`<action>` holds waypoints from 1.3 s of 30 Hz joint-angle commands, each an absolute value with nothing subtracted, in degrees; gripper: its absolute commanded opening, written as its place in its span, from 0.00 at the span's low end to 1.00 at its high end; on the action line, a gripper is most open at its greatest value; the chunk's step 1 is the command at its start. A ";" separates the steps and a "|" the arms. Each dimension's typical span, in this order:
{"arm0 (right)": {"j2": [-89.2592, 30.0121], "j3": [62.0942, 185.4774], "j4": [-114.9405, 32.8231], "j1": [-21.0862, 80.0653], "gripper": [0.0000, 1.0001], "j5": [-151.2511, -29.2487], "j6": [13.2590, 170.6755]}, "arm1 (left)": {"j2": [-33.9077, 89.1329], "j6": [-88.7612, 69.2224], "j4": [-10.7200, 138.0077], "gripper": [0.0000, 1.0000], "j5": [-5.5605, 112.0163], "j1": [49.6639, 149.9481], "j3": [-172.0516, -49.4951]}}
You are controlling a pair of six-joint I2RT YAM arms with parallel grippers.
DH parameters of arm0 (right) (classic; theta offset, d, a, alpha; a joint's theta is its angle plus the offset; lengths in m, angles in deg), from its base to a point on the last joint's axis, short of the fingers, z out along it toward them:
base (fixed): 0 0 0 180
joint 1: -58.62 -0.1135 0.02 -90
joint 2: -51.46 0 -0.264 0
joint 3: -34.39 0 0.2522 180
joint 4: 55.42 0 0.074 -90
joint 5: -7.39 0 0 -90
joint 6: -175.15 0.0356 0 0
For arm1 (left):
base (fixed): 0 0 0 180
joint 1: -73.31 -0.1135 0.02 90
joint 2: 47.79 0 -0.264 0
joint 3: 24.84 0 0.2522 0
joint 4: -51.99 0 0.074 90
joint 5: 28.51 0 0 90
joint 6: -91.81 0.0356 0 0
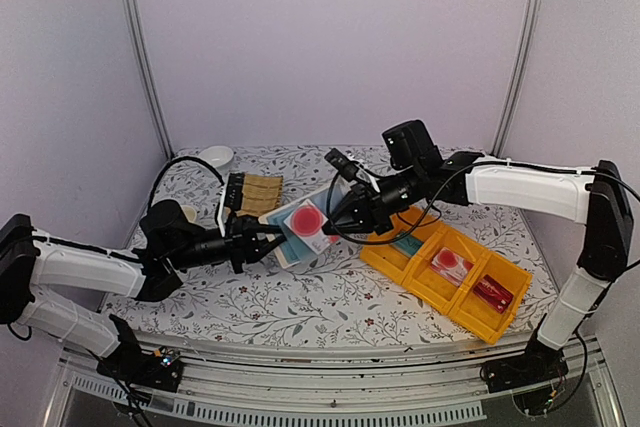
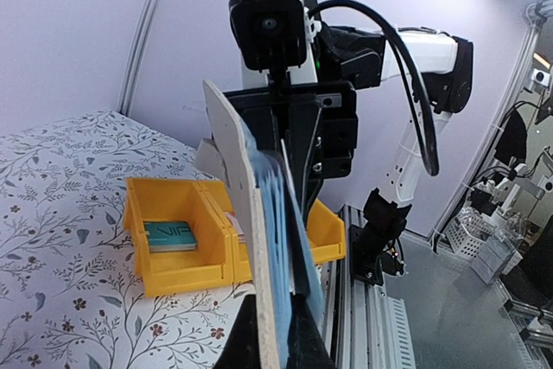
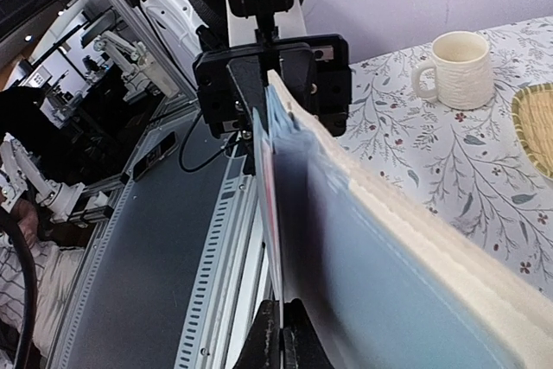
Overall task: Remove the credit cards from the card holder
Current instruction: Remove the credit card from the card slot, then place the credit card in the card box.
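The left jaws are clenched on one edge of the open card holder [image 2: 240,213], which hangs between the two arms over the tabletop [image 1: 300,302]. The right jaws are pressed together on the card with the red circle [image 1: 307,217], which still sits in the holder. A teal card [image 2: 168,235] lies in the yellow tray [image 2: 177,278].
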State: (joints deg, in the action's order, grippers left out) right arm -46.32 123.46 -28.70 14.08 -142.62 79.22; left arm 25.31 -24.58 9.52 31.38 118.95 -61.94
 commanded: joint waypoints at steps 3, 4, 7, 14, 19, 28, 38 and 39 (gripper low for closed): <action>-40.23 126.35 -14.54 20.91 0.02 -131.02 72.75 | 21.83 -23.09 8.03 0.00 32.87 119.61 -58.74; -39.58 126.78 -12.44 21.93 0.02 -129.19 71.28 | 21.10 -22.80 8.15 0.00 33.12 119.62 -58.30; -37.49 127.87 -7.26 24.47 0.02 -123.44 68.99 | 19.20 -21.98 9.35 0.00 34.85 119.43 -57.05; -32.86 131.61 4.99 32.11 0.02 -105.53 65.40 | 17.68 -21.41 13.06 0.00 37.50 118.15 -55.80; -35.62 131.08 16.58 41.47 0.02 -98.01 69.08 | 18.49 -19.65 14.67 0.00 37.60 117.53 -56.45; -29.45 119.20 16.33 41.65 0.02 -101.54 68.65 | 21.61 -17.42 16.26 0.00 35.26 116.48 -59.04; -31.48 110.83 15.03 41.65 0.02 -95.12 65.04 | 22.92 -17.84 14.80 0.00 34.84 116.28 -58.89; -30.86 110.18 15.00 41.65 0.02 -94.79 64.61 | 22.95 -17.67 14.99 0.00 34.57 116.28 -59.04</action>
State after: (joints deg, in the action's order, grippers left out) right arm -31.52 112.71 15.43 41.75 -97.07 67.09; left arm 22.40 -18.75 16.69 35.91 116.88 -57.57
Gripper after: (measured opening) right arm 0.021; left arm 0.055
